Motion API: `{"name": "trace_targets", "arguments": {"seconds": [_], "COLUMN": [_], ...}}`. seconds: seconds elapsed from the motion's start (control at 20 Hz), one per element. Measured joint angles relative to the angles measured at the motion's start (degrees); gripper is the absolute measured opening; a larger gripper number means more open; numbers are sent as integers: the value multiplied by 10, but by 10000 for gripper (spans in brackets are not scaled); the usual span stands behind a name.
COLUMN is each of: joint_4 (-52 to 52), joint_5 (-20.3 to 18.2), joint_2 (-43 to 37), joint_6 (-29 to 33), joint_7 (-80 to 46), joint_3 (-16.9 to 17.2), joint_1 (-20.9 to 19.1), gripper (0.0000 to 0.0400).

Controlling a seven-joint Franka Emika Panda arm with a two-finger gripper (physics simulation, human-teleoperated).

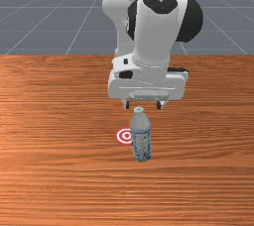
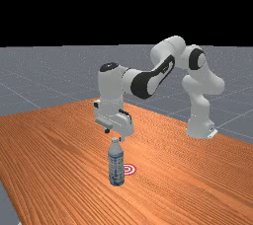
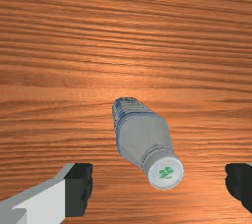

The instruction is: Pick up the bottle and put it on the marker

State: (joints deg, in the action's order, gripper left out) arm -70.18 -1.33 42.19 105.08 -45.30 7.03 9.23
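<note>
In the front view my gripper (image 1: pixel 143 105) is open, its two fingers wide apart just above and behind the cap of the upright bottle (image 1: pixel 141 138). The far view has the gripper (image 2: pixel 113 135) over the bottle (image 2: pixel 116 165), with nothing held. Down the wrist view, the bottle's white cap (image 3: pixel 166 172) lies between the lines of the open gripper (image 3: pixel 159 188), touching neither finger. The red-and-white ring marker (image 1: pixel 123 136) is flat on the table beside the bottle, toward the front view's left, partly covered by it; the far view shows the marker (image 2: pixel 130 169) too.
The orange-brown wood table (image 1: pixel 59 170) surrounds the bottle and marker. The arm's base (image 2: pixel 200 129) stands at the far view's right.
</note>
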Motion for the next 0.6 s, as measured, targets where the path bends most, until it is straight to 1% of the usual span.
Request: {"name": "trace_targets", "arguments": {"seconds": [0.4, 0.45, 0.5, 0.6], "joint_4": [-4, -4, -3, -2], "joint_5": [5, 5, 5, 5], "joint_2": [20, 23, 26, 27], "joint_6": [7, 7, 8, 6], "joint_7": [0, -1, -4, -7], "joint_3": [1, 1, 2, 3], "joint_1": [2, 2, 2, 2], "gripper": [400, 244, 175, 173]}}
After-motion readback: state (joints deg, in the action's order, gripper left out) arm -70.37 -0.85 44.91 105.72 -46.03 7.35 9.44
